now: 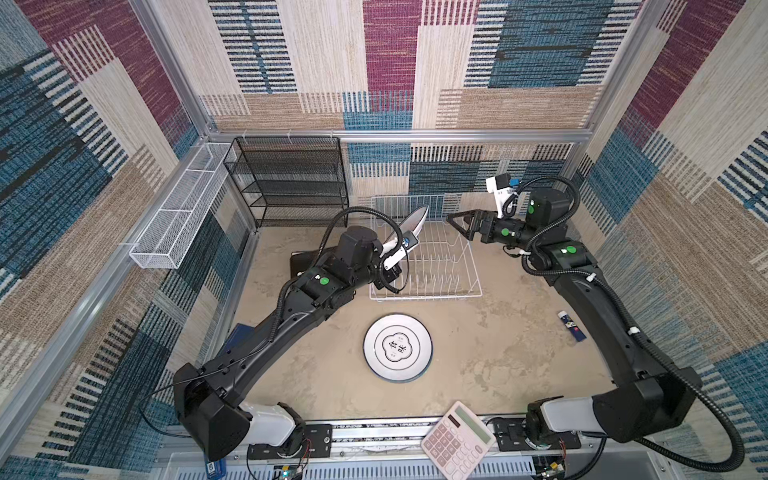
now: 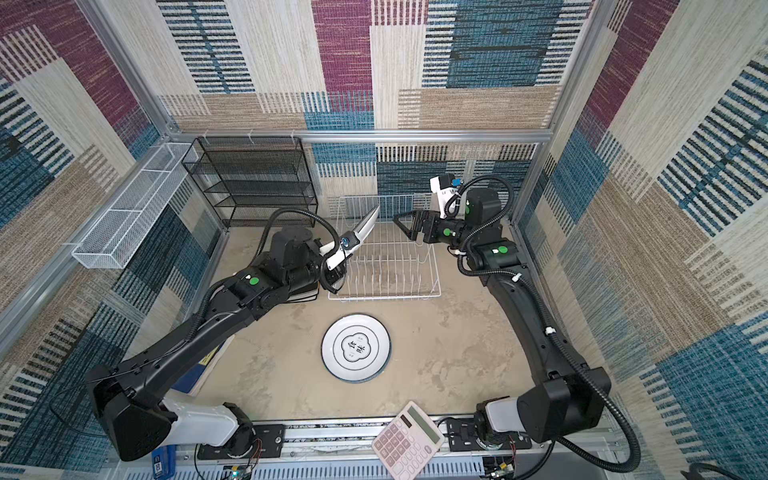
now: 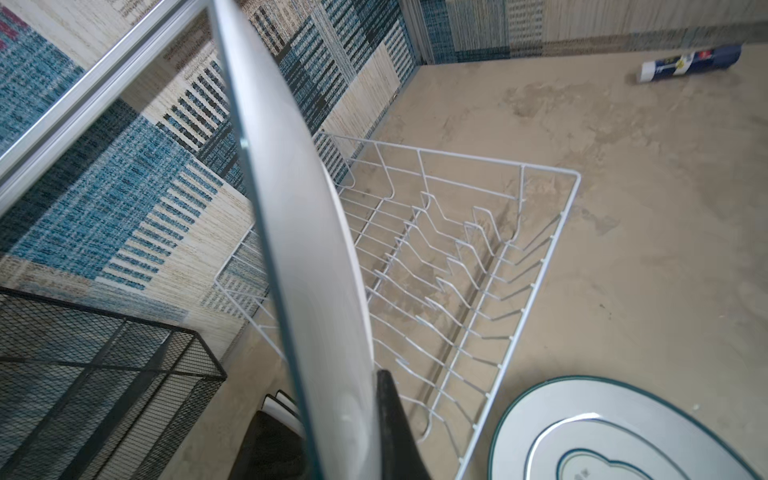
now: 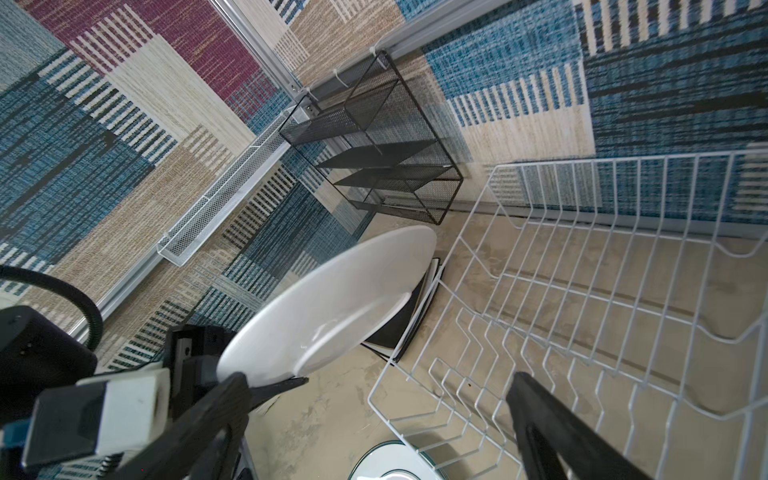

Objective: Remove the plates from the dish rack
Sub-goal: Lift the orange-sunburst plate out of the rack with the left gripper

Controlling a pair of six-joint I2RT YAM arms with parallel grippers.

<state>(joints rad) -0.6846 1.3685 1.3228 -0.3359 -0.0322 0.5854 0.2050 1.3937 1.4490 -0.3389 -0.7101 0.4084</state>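
Holding a white plate (image 1: 415, 222) by its lower rim, left pincer (image 3: 353, 424) clenched; the plate stands on edge, tilted, long axis running up and away from the pincer, with the dish rack (image 1: 428, 296) below it, prongs apparently bare. Right pincer (image 1: 457, 226) is released and empty, facing across the rack. Likely drop is the dish rack, so the plate goes in on edge.

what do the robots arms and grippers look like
Left arm and right arm are matte black with a pale grey segment near each base. Ribbed black cable hoses loop along them, round green stickers mark the joints, and white camera mounts sit at the wrists. The right gripper has black triangular jaws.
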